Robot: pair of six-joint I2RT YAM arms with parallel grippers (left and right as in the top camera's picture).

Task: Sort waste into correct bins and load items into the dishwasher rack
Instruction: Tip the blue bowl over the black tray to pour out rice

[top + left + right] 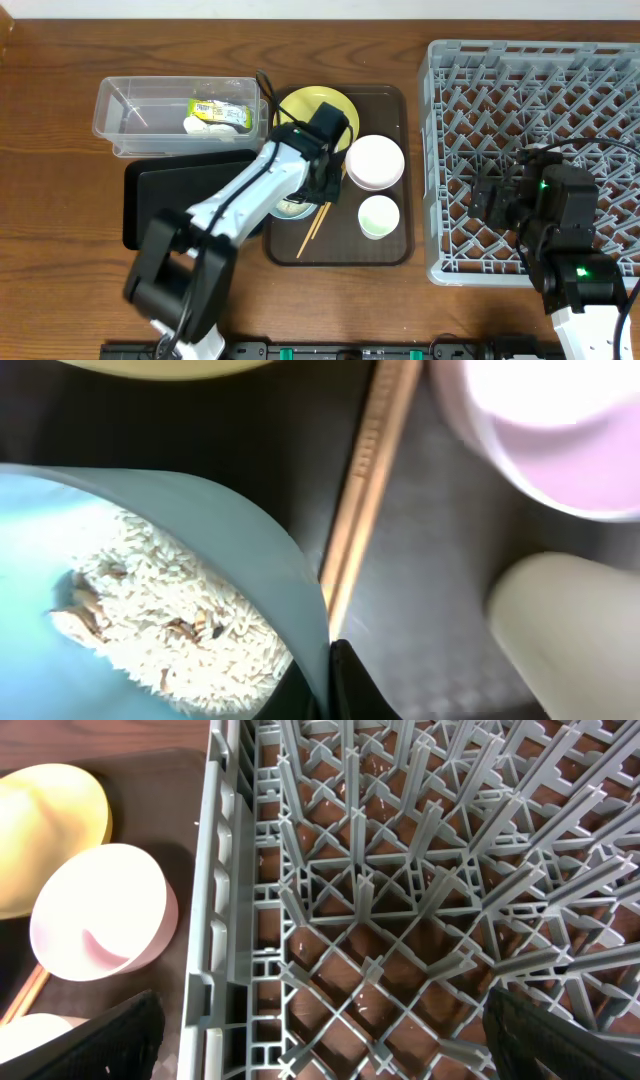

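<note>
The blue bowl (200,530) sits on the brown tray (390,250), at its left edge, with a heap of rice (170,610) in it. The left pincer (325,695) is at the bowl's rim, one finger inside the wall and one outside. It has already clamped on the rim.

The step in hand looks like lifting this bowl to tip the rice out. The grip should be square on the rim and firm before any lift, because a thin wall held at one point will want to swing. The bowl should stay level until it is over the bin.

The chopsticks (365,490) lie just beside the bowl at 4 o'clock, so the lift is best straight up, not a drag. The white bowl (540,430) is at 2 o'clock, the cup (570,630) at 4 and the plate (310,103) at 12, all near.

The black tray (160,200) lies at 9 o'clock on the worktop (60,200). The tub (140,110) at 10 holds a wrapper (222,110) and a white scrap (195,125), so the rice probably belongs in the black tray. It is shallow, so a low, slow pour is wise.

The rack (530,100) is well apart at 3 o'clock. The right pincer (320,1020) hangs over it with fingers spread wide, holding nothing.
</note>
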